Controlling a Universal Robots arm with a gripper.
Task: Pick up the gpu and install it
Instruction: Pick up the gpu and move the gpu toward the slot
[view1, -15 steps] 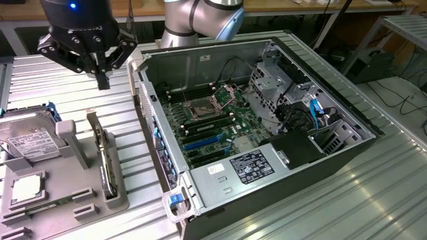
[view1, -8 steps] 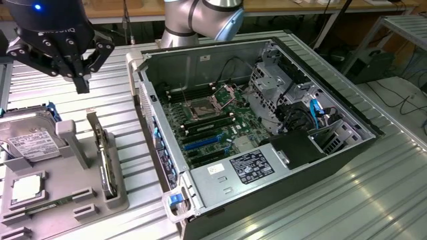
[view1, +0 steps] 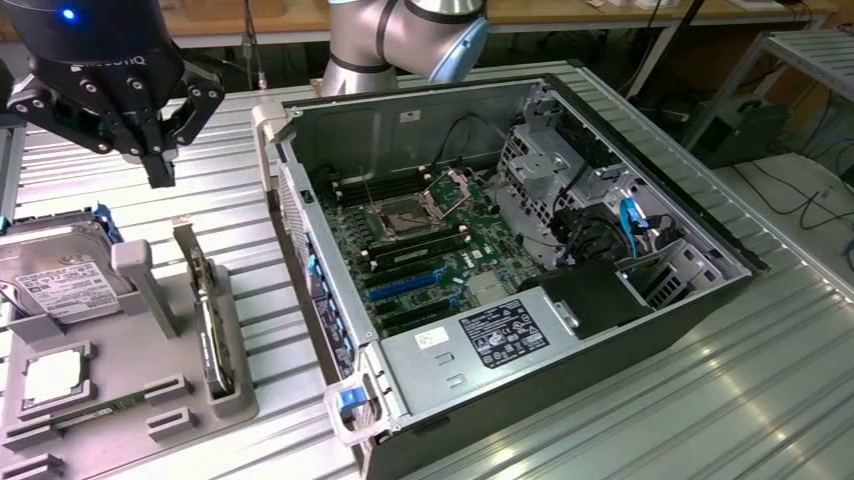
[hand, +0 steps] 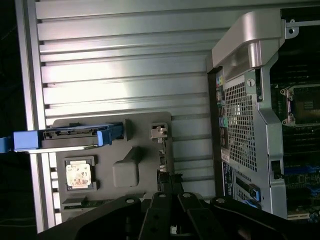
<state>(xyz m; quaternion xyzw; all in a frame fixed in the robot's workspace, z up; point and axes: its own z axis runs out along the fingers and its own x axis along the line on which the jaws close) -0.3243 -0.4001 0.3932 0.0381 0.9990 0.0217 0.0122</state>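
hovering shut over the gpu, pickup not begun

exterior view: the gripper (view1: 160, 170) hangs above the bench at the exterior view's left. its jaws are pressed together to a single tip and have hold of nothing. below it, a little toward the exterior view's right, the gpu (view1: 204, 325) stands on edge in a slot of the grey tray (view1: 134, 400), with clear air between card and fingertips. the drive (view1: 60, 280) sits in the same tray further to the exterior view's left, and a chip (view1: 54, 375) lies nearer the camera. the open case (view1: 400, 390) lies on its side at the exterior view's right. the blue slots (view1: 400, 287) on its board (view1: 481, 250) look bare, with no card seated.

wrist view: the gripper (hand: 170, 187) again shows closed, empty jaws. the gpu (hand: 161, 155) appears edge-on in the tray (hand: 140, 125), meeting the fingertips in the picture, so the tool seems roughly lined up over the card. the drive (hand: 65, 137) and the chip (hand: 80, 174) lie further off on the tray. the case (hand: 245, 125) stands beside the tray, with part of the board (hand: 300, 105) inside.

progress, as i judge it: the task is at its start. the gpu is untouched in its holder, so both pickup and install remain.
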